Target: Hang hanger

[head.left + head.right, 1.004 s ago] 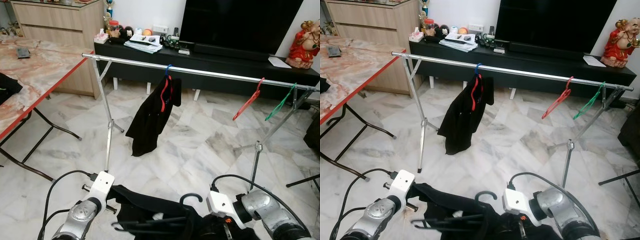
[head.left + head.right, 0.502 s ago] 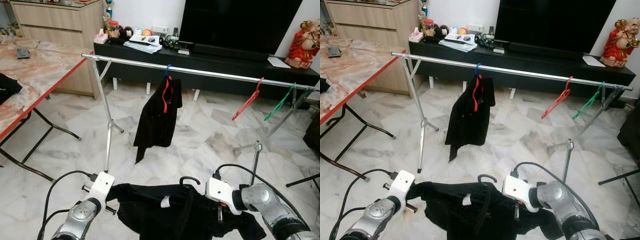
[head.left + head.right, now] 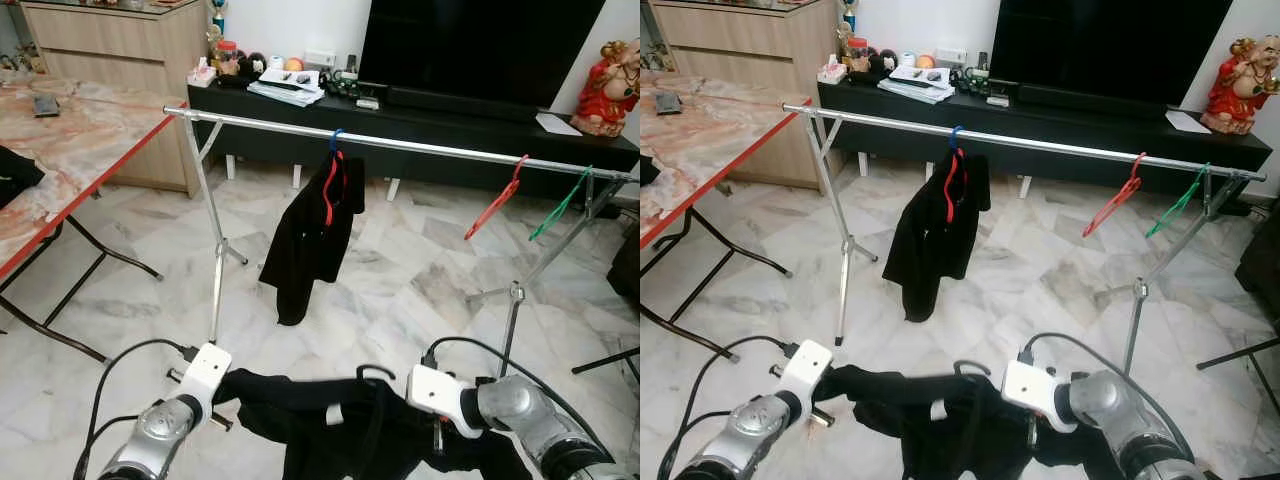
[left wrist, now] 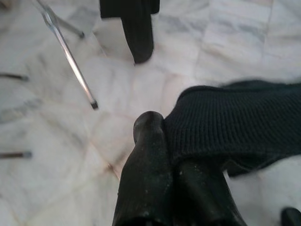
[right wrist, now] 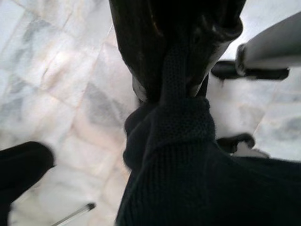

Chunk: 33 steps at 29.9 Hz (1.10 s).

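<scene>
A black knit garment (image 3: 350,425) on a black hanger is stretched low between my two grippers, and the hanger's hook (image 3: 375,372) sticks up at its middle. My left gripper (image 4: 164,123) is shut on one edge of the garment. My right gripper (image 5: 176,92) is shut on a bunched fold at the other side. Ahead stands the silver clothes rail (image 3: 400,143). From it hangs another black garment (image 3: 310,235) on a blue hanger. A bare red hanger (image 3: 495,200) and a green hanger (image 3: 560,205) hang further right.
A marble-patterned table (image 3: 70,150) with a red edge and folding legs stands at the left. Behind the rail is a black TV console (image 3: 430,120) with a red statue (image 3: 610,85). The rack's legs (image 3: 215,260) stand on the marble floor.
The held garment is still low between my grippers, and the right arm has shifted. The black garment on the rail swings.
</scene>
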### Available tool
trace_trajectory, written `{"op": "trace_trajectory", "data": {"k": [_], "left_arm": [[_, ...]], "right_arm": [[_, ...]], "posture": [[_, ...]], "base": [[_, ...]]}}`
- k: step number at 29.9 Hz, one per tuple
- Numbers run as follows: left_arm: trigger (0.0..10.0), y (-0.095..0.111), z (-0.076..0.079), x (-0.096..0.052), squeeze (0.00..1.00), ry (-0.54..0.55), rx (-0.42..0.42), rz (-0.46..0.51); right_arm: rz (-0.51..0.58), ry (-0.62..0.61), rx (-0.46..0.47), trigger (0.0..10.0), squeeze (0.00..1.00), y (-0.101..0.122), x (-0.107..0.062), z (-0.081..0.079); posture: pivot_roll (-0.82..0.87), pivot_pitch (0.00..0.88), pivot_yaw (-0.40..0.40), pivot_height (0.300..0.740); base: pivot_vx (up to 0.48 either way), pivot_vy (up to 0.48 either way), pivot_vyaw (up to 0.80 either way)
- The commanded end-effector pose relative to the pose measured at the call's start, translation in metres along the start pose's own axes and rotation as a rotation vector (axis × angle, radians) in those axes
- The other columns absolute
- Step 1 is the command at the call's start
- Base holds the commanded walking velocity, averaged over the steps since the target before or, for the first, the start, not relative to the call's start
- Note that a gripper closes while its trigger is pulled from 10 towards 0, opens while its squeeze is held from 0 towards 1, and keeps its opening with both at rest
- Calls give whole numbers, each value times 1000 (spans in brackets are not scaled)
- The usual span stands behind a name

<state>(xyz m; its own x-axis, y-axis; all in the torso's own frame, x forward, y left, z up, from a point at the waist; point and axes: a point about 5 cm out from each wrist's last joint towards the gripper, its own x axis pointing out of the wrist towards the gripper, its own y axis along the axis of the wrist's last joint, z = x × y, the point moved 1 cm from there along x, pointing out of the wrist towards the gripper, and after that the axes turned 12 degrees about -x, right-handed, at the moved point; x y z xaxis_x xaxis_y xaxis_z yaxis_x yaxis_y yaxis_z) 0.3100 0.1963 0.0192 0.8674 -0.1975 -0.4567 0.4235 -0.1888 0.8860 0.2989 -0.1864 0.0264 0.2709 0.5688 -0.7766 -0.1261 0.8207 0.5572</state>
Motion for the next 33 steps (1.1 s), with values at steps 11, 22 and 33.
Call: {"op": "trace_trajectory", "data": {"k": [11,22,33], "left_arm": [[0,25,-2,-3,0,-75,75,34],[0,41,11,-9,0,-181,96,48],[0,67,22,-19,0,-268,87,107]], "right_arm": [[-151,-148,48,0,0,-10,12,0],[-173,-330,184,0,0,-3,32,-2],[-135,-556,511,0,0,7,48,-1]], "posture": [[109,33,-89,740],[112,37,-85,740],[130,37,-75,740]], "base": [[0,0,0],[0,0,0],[0,0,0]]}}
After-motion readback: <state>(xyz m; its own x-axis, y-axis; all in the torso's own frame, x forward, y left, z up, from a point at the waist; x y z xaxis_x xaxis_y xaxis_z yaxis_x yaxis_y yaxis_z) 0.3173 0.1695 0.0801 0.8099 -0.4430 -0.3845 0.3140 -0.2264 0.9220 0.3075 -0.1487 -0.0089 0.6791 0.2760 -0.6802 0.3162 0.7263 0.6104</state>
